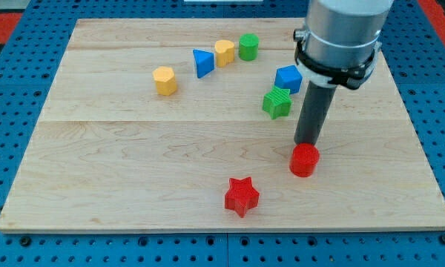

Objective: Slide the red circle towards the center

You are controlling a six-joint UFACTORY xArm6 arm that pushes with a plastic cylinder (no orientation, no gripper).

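Camera view: my tip (305, 143) sits just above the red circle (305, 160), touching its top edge, right of centre on the surface (133, 170). The end effector is a bare rod, no jaws. The red star (242, 196) lies lower left.

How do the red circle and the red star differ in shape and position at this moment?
The red circle is a round cylinder; the red star has points. The circle lies further toward the view's right and top; the star sits nearer the board's bottom edge. My tip stands right at the circle's upper side, apparently touching it, while the star lies apart from it. Both are red and rest flat on the wooden board.
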